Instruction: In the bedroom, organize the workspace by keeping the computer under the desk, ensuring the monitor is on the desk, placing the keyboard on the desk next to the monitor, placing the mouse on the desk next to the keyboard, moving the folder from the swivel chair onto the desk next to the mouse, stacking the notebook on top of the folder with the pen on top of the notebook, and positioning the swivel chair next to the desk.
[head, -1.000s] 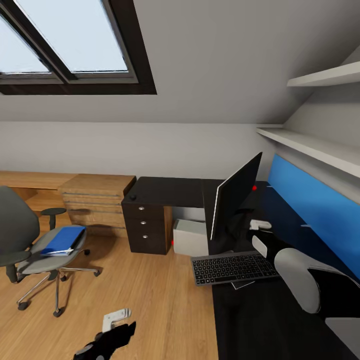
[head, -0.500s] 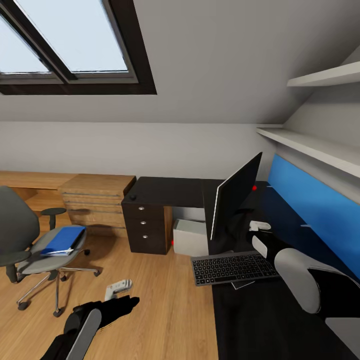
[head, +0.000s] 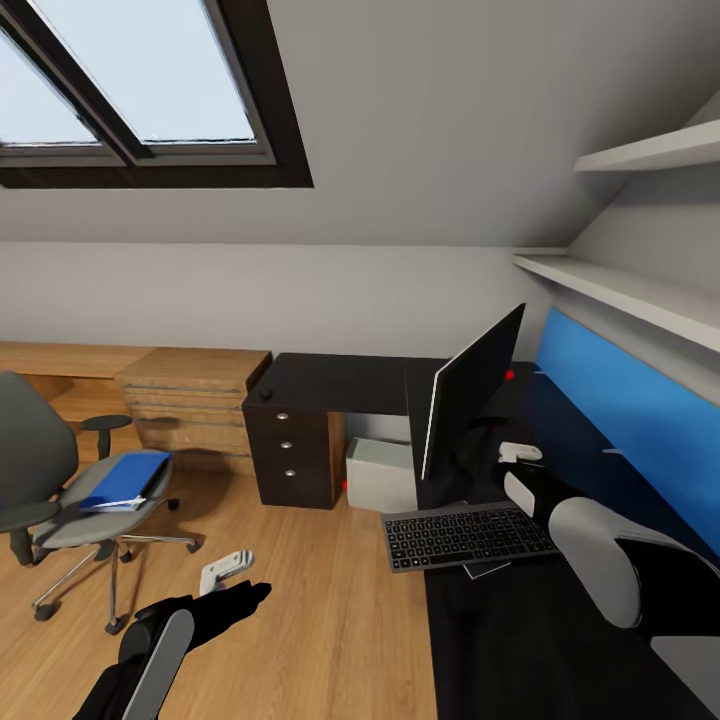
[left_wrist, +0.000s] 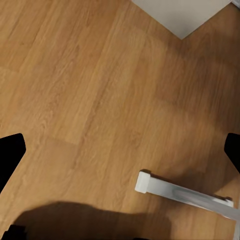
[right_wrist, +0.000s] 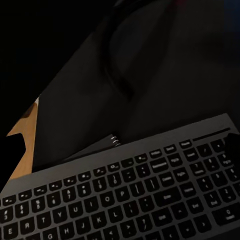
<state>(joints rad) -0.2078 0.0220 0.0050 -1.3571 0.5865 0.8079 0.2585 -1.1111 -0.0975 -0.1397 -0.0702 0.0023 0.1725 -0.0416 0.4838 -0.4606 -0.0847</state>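
Note:
The black monitor (head: 470, 400) stands on the glossy black desk (head: 340, 380), with the keyboard (head: 468, 535) (right_wrist: 130, 200) in front of it. A notebook corner (head: 487, 570) with spiral binding (right_wrist: 115, 140) pokes out from under the keyboard. The small black mouse (head: 265, 394) sits at the desk's far left corner. The grey-white computer (head: 382, 475) stands under the desk. The blue folder (head: 127, 480) lies on the swivel chair (head: 40, 470). My left gripper (head: 228, 570) hovers open over the floor. My right gripper (head: 520, 451) is open and empty above the desk, behind the keyboard. The pen is out of view.
A dark three-drawer unit (head: 292, 455) holds up the desk's left end, with low oak cabinets (head: 190, 400) beside it. A blue wall panel (head: 630, 420) and white shelves (head: 620, 285) run along the right. Oak floor (left_wrist: 100, 100) lies between the chair and the desk.
My left arm has risen and come further into the head view, its gripper now higher over the floor and slightly more to the left. The right arm and the objects have not moved.

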